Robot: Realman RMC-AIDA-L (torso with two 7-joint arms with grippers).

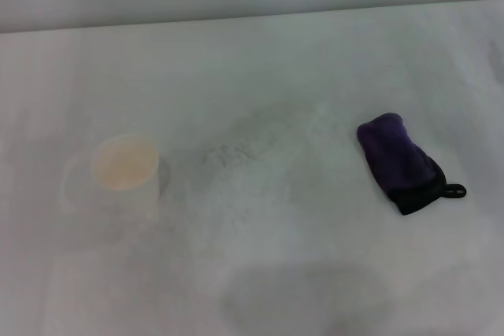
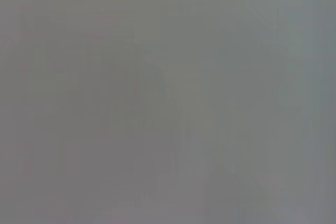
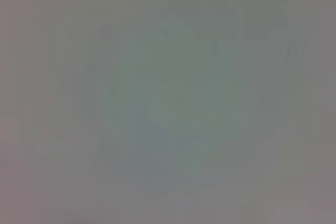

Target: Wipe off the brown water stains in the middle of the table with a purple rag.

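Here: purple rag (image 1: 403,164) right on table (image 1: 315,68) | cup (image 1: 126,167) left | hands unseen

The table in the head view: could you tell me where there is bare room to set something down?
The table is bare between the cup and the purple rag, apart from faint grey speckles, and also behind both and along the near edge. Nowhere is crowded. No gripper is in view.
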